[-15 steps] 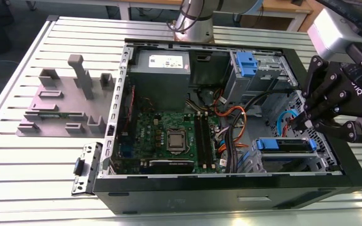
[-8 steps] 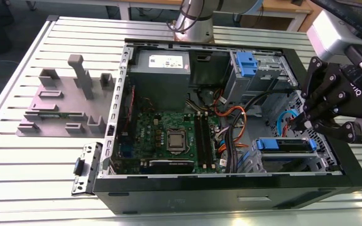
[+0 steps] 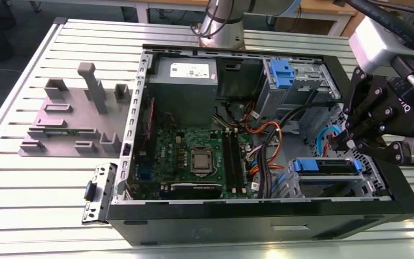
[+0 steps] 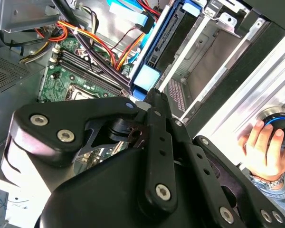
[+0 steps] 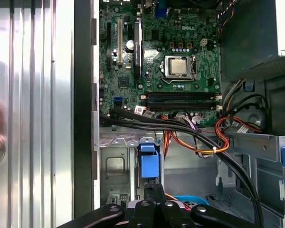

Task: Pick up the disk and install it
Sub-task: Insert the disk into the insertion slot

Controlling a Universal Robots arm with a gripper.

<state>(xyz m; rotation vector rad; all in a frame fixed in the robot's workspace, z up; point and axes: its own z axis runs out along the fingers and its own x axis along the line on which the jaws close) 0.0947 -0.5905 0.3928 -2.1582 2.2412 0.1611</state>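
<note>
The disk [image 3: 325,166] sits in its blue caddy inside the drive bay at the corner of the open computer case [image 3: 264,218], on the exterior view's right. Its blue tab [image 5: 149,164] also shows in both wrist views [image 4: 146,78]. My black gripper [image 3: 344,144] hangs just above the disk, at the case's rim. The fingers look shut together, with their tips [image 5: 154,189] right behind the blue tab [image 4: 154,95]. I see nothing between them, and I cannot tell whether they touch the tab.
A second blue-handled caddy [image 3: 282,73] sits in the far bay, with a grey power supply [image 3: 184,81] beside it. Cables [image 3: 268,143] cross beside the motherboard [image 3: 192,156]. A grey fixture [image 3: 70,113] stands on the table. A person's hand [image 4: 263,147] rests on a button.
</note>
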